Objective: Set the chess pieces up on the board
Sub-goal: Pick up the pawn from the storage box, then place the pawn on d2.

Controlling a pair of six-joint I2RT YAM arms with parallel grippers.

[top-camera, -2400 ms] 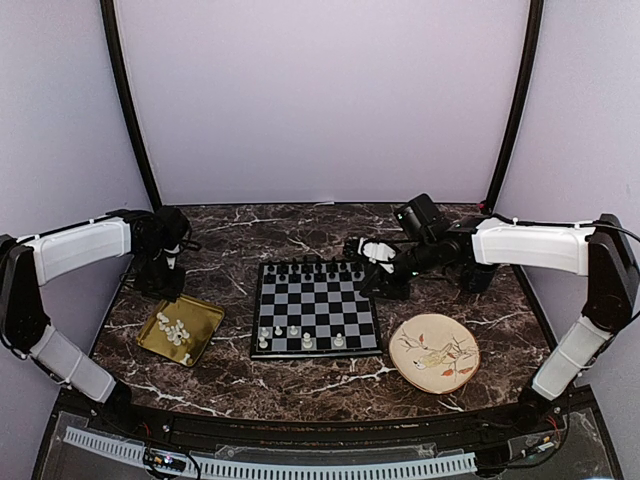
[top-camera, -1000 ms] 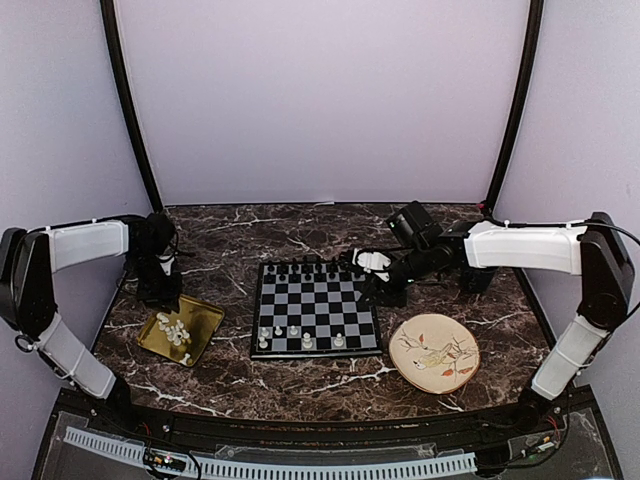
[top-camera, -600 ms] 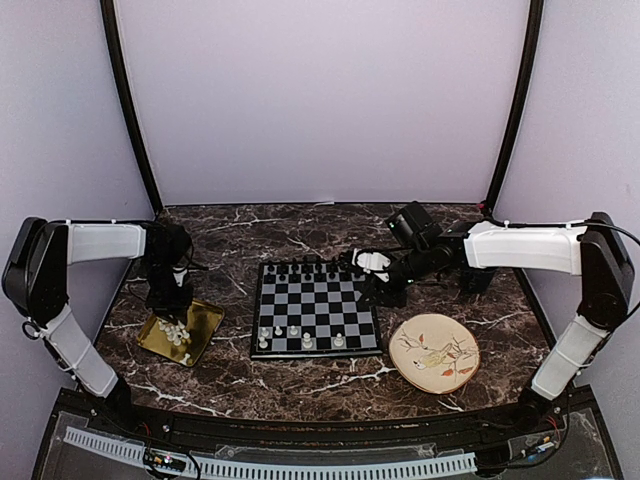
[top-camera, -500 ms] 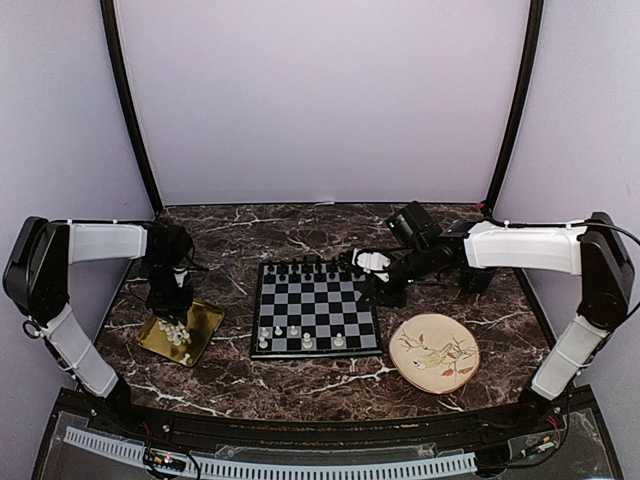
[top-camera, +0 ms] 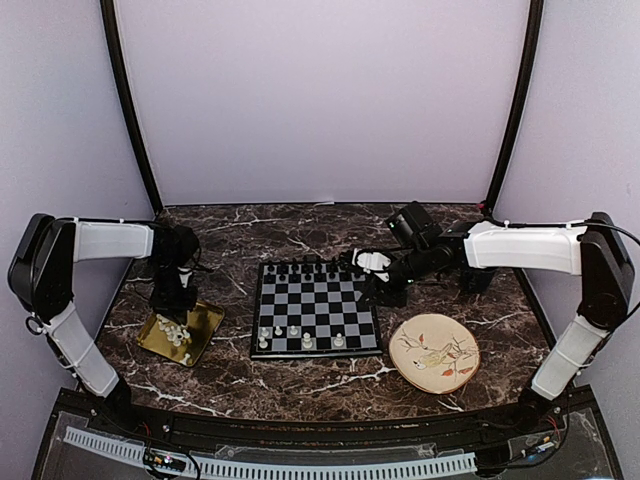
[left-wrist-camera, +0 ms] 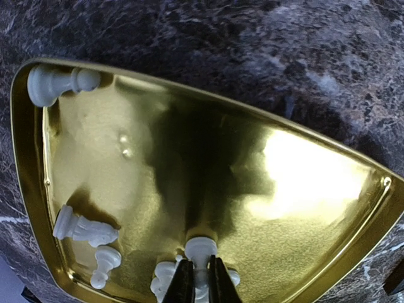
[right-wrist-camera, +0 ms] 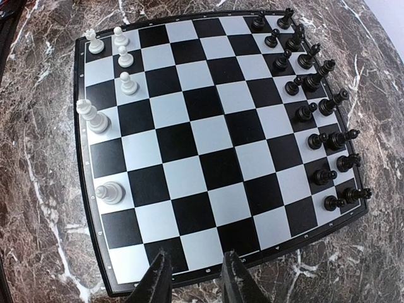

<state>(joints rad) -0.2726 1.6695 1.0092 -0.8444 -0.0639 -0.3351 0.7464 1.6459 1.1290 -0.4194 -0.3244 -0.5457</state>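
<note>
on the dark marbled surface (top-camera: 300, 385), a round cream plate with a painted branch (top-camera: 434, 352) lies on the near side of the right pincer (right-wrist-camera: 192, 278), well apart from it. the left pincer (left-wrist-camera: 201, 281) points down into the square gold metal tray (left-wrist-camera: 303, 189) and is clenched on one small white plastic chess piece (left-wrist-camera: 201, 247), whose wide base shows just beyond the fingertips. other loose white chess pieces (left-wrist-camera: 82, 228) lie on their sides to the left of its tips, one more in the tray's far-left corner. the right pincer hangs released, nothing between its fingers, above the border of the flat black-and-grey chequered board (right-wrist-camera: 208, 158). ahead and left of it six white pieces (right-wrist-camera: 108, 191) stand along the board's left edge. ahead and right, tiny black chess pieces (right-wrist-camera: 315, 107) stand in two rows along the right edge.
</note>
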